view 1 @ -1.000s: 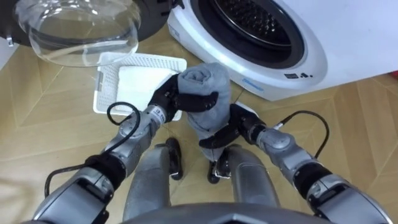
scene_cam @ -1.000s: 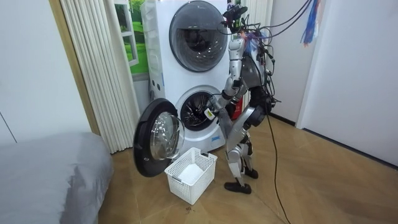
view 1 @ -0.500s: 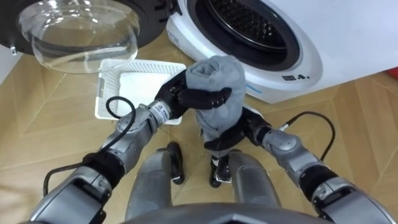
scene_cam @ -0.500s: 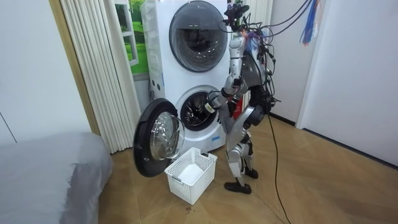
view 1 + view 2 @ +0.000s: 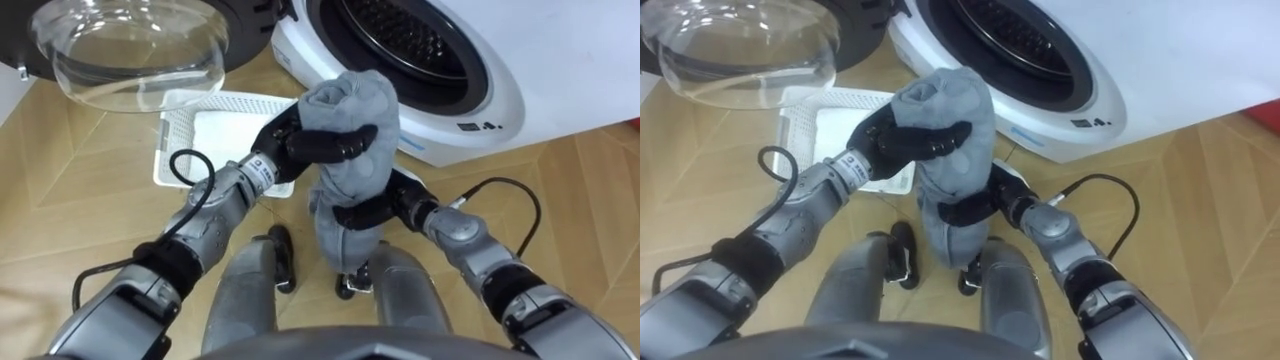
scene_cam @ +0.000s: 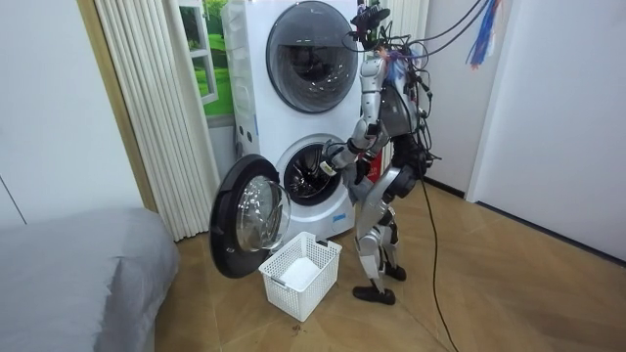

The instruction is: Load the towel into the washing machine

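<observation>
So the right hand (image 5: pixel 372 213) had its fingers wrapped round the hanging lower part of the soft grey bunched towel (image 5: pixel 350 170), and the left hand (image 5: pixel 318 145) was curled over the top wad. It looked light and floppy, so I'd grab the bulk, not an edge. Beyond the fingers: herringbone wood floor (image 5: pixel 60 180), white plastic mesh basket (image 5: pixel 175 130), then the white front-loading washing machine (image 5: pixel 560 60) with its round glass door (image 5: pixel 130 50) swung open

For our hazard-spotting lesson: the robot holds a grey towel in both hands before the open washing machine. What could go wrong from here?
1. The towel hangs loose below the right hand; that tail may snag on the washing machine rim rather than enter the drum.
2. The left hand and right hand curl their fingers into the cloth, so it might cling on release and drop toward the basket.
</observation>
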You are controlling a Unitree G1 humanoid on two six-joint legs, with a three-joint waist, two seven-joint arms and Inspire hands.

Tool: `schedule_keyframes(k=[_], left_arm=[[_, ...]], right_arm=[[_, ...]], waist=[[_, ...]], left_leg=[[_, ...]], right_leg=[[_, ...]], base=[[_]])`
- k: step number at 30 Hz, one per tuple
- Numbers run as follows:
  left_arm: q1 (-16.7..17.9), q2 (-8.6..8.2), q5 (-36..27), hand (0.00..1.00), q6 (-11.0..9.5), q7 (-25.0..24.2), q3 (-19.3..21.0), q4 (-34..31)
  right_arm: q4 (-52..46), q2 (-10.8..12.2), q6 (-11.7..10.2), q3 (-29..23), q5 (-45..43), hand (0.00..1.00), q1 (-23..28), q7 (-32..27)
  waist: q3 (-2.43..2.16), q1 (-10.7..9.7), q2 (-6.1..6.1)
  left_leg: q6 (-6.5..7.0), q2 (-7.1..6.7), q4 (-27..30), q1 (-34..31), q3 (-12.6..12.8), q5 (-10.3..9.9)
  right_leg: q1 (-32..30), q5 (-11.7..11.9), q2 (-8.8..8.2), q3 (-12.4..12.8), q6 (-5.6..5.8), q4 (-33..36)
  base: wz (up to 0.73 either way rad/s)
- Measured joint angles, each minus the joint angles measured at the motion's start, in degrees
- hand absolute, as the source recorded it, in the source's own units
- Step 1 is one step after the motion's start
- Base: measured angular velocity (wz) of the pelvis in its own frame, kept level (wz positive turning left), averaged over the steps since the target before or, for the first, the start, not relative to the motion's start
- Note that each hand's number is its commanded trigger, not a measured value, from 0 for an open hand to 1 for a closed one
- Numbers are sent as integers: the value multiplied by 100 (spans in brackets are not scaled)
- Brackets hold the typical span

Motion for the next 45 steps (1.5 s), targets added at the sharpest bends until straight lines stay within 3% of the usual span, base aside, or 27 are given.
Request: schedule_keyframes(k=[2,3,4,15,22,30,34,41,45], left_arm=[[32,5,0,97,0,-1,-8,0],[38,5,0,37,0,-1,-10,0],[46,9,1,0,3,-1,-14,0],[225,-7,-489,0,70,4,90,0],[394,-59,-476,0,93,297,454,2],[849,-123,-312,0,218,998,938,3],[834,-132,-85,0,297,1178,1065,3],[740,-166,244,0,332,1526,1253,-14],[733,-159,292,0,366,1579,1244,-9]], right_arm=[[0,-7,2,2,-6,100,33,5],[0,-7,3,2,-7,100,43,9],[0,-6,3,2,-8,100,61,16],[-169,-85,81,-46,0,100,202,-65],[-76,-90,267,-138,4,100,264,-198],[517,-79,593,-286,417,100,62,-115],[1115,-109,827,-407,770,100,-392,27],[1550,-382,1080,-585,1376,100,-950,382],[1676,-548,1196,-772,1721,100,-1110,457]], waist=[[3,20,2],[5,26,2],[7,42,3],[33,137,10],[30,528,17],[30,747,17],[55,833,-29],[172,908,-224],[183,936,-241]], left_leg=[[-2,-3,-35,18,13,1],[-3,-4,-48,22,17,2],[-9,-8,-71,26,18,6],[-23,-8,-111,-77,27,14],[-44,-13,-209,-9,40,27],[-58,-133,-424,47,-57,182],[-43,-229,-491,33,-136,268],[-10,-318,-446,-41,-240,294],[-10,-320,-297,-180,-365,293]], right_leg=[[2,0,-1,11,0,-14],[2,0,-1,13,0,-20],[2,0,-2,13,0,-33],[-52,-1,18,-8,0,-166],[-42,0,16,10,-2,-111],[1,-5,-88,-119,-21,-188],[-6,-20,-190,-229,-9,-176],[-22,-61,-279,-333,17,-77],[-22,-64,-291,-492,21,-63]], base=[[0],[0],[0],[0],[0],[11],[16],[11],[16]])
